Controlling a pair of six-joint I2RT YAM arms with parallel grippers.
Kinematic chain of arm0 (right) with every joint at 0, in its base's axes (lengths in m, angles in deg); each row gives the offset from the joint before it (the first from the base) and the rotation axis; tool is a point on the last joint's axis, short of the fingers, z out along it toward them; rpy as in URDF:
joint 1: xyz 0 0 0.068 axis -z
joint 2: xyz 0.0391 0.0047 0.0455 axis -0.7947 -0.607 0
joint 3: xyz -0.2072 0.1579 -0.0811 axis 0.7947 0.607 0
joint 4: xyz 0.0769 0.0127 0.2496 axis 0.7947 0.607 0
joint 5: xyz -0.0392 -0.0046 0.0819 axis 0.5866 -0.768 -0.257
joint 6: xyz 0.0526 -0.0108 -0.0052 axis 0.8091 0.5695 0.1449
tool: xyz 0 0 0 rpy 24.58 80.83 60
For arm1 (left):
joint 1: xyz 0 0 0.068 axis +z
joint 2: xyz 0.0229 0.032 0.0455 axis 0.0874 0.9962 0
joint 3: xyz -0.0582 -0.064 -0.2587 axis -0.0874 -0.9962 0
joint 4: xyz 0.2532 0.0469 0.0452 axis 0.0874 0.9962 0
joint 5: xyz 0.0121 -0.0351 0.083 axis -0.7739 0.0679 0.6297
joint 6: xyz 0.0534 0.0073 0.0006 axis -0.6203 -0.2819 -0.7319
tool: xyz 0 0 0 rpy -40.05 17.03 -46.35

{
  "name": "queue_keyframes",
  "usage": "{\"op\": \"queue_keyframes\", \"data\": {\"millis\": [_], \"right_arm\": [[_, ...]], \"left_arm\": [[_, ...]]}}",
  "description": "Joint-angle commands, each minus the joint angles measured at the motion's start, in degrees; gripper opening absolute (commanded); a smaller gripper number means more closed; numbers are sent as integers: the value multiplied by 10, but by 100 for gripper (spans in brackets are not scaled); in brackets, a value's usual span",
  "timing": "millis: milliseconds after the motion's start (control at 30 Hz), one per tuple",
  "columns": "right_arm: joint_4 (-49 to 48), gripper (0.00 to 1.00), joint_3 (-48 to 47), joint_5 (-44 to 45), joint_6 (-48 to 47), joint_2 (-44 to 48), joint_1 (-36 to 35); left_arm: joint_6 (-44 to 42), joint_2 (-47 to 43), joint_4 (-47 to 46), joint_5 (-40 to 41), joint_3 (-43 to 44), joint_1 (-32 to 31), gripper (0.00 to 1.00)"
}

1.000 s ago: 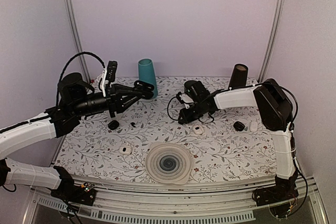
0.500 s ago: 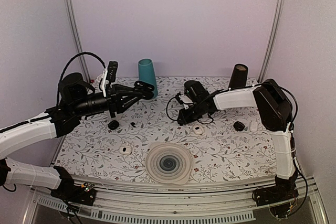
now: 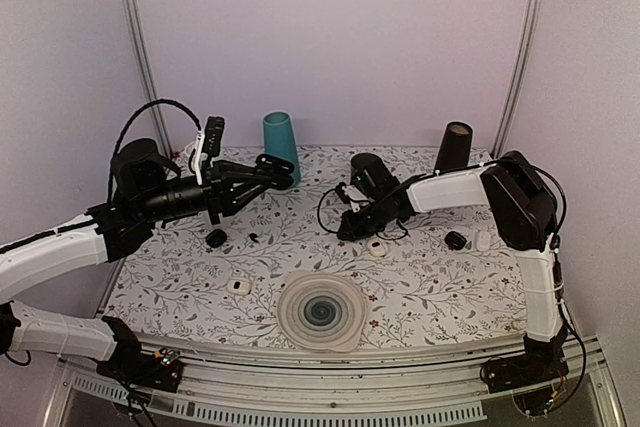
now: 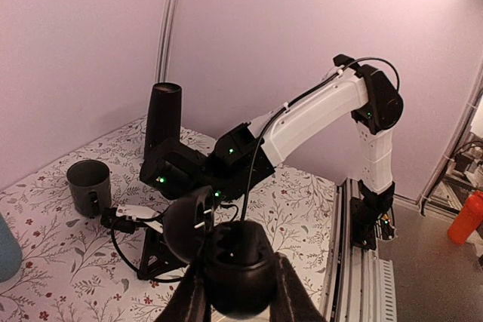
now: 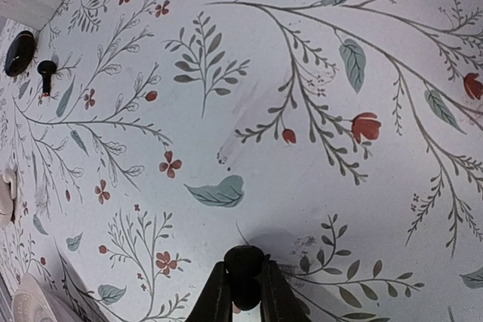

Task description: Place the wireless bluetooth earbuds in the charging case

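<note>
My right gripper (image 5: 244,286) is closing on a tiny glossy black earbud (image 5: 244,260) just above the floral tabletop; in the top view it (image 3: 347,229) is at mid-table. A second small black earbud (image 5: 47,69) lies on the table far left of it, also seen from above (image 3: 254,237). My left gripper (image 4: 240,305) is shut on the open black charging case (image 4: 235,262), lid (image 4: 187,224) swung up, held in the air at the back left (image 3: 272,167).
A black pebble case (image 3: 216,238) lies by the loose bud. White cases (image 3: 238,286) (image 3: 377,245), a black case (image 3: 456,240), a ribbed round disc (image 3: 320,311), a teal cup (image 3: 281,144) and a black cup (image 3: 455,145) stand around.
My right gripper has shifted slightly toward the front of the table, closing on the earbud. The left arm and the case have not moved.
</note>
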Motion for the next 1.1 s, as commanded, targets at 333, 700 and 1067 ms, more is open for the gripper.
{"op": "queue_keyframes", "data": {"millis": [333, 700, 1067], "right_arm": [[-15, 16, 6, 2, 10, 17, -1], [-13, 17, -4, 3, 15, 17, -1], [-13, 18, -10, -2, 18, 18, 1]], "left_arm": [[3, 4, -4, -6, 11, 8, 0], [3, 1, 0, -6, 12, 8, 0], [3, 1, 0, -7, 12, 8, 0]]}}
